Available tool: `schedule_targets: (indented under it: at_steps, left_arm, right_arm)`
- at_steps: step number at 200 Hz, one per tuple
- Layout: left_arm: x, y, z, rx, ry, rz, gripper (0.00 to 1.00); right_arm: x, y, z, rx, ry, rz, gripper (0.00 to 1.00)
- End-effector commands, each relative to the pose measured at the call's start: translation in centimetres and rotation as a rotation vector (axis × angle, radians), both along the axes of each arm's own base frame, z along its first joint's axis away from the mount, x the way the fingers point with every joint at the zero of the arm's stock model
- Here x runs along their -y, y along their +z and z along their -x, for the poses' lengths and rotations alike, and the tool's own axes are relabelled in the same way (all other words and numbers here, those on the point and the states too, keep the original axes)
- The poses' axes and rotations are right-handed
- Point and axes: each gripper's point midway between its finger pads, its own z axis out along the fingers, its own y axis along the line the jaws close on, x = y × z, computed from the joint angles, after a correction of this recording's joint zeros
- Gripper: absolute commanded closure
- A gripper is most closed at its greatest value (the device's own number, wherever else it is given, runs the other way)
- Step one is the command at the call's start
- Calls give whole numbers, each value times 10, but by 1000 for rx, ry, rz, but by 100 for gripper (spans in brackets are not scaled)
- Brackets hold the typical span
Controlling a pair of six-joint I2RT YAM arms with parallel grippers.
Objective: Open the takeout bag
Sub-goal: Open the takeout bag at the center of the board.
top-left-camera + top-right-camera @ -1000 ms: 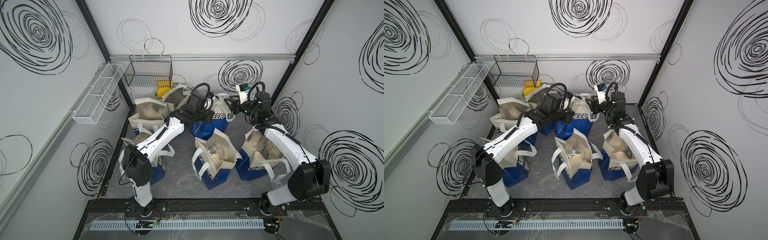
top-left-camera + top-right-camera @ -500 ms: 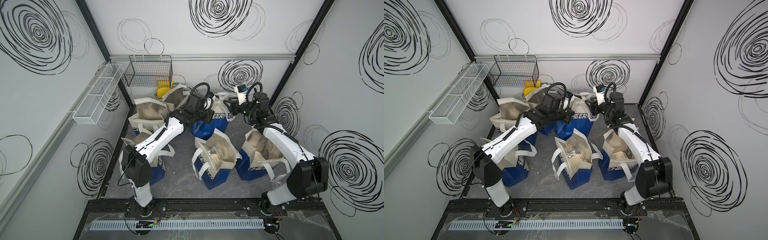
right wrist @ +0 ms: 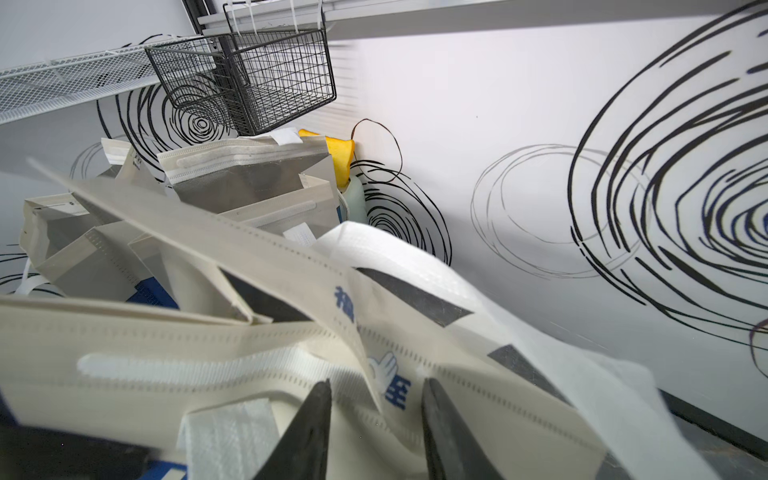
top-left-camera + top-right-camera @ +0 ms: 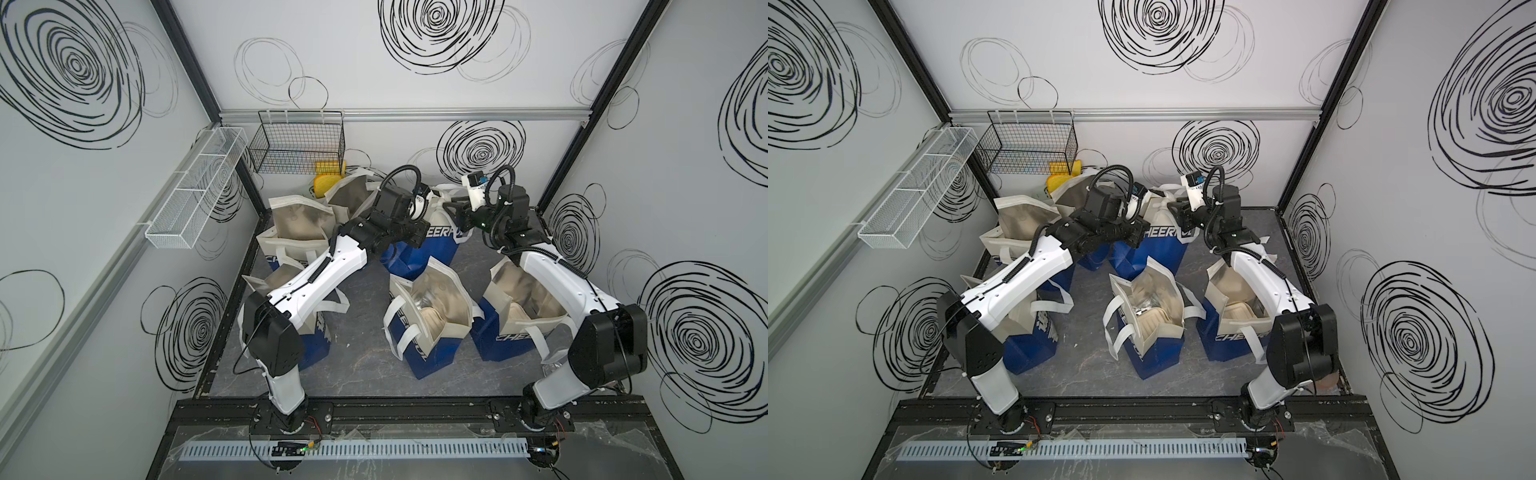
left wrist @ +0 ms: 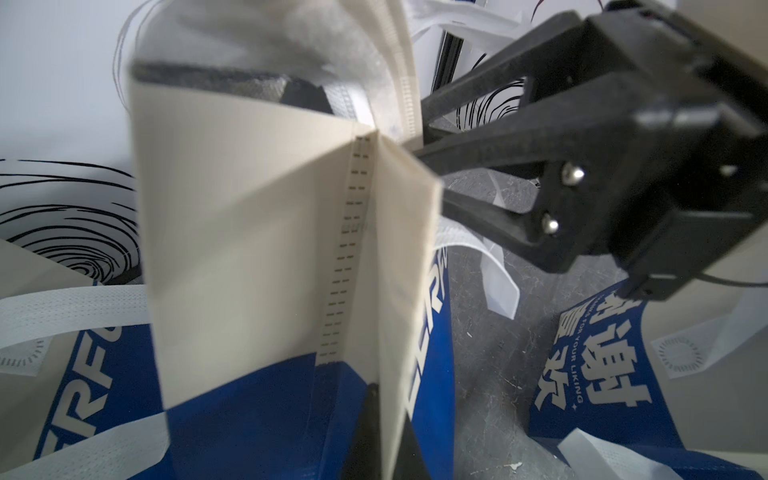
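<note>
Left wrist view: your left gripper is pinched shut on the blue-and-cream fabric takeout bag, far centre; your right gripper stands partly open astride its top rim.

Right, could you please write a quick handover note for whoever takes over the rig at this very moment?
Grippers: the left gripper is shut on a side fold of the back bag. The right gripper is open, with its jaws on either side of that bag's top flap.
Done: the front centre bag and the right-hand bag already stand open.
Left: the back bag's mouth is not yet spread. The likely next step is to pinch the flap and pull the sides apart.
</note>
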Motion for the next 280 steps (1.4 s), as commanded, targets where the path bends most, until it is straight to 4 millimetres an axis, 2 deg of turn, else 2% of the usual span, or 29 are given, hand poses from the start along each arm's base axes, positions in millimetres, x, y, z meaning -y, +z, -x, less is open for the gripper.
schedule_targets:
  at_steps: [1,35,59,69,83,101,118,136,165,221,280]
  left_arm:
    - [1,30,4,81,-13,38,100]
    - [0,30,6,84,-17,33,100]
    - [-1,31,7,88,-18,31,100]
    - [-1,31,7,89,-19,29,100]
    - [-1,30,8,89,-22,25,100]
    - [-2,23,7,79,-20,13,100]
    - [-6,4,2,43,-6,-25,100]
    - [-18,-29,-7,1,43,-131,100]
    - [-34,-67,-13,-46,90,-229,100]
    - [-55,-115,-18,-109,144,-350,100]
    - [-72,-146,-10,-119,157,-464,100]
  right_arm:
    - [-4,18,-4,59,2,0,68]
    - [-2,16,-9,60,-16,5,79]
    - [-3,13,-10,56,-16,6,82]
    - [-3,13,-10,55,-18,7,87]
    - [-4,13,-11,55,-22,7,100]
    - [-1,15,-13,55,-43,8,100]
    - [5,16,-16,55,-85,21,100]
    - [14,21,-16,67,-128,53,100]
    - [37,30,-17,102,-230,111,100]
    - [73,53,-16,179,-349,192,100]
    - [85,88,-21,264,-402,237,100]
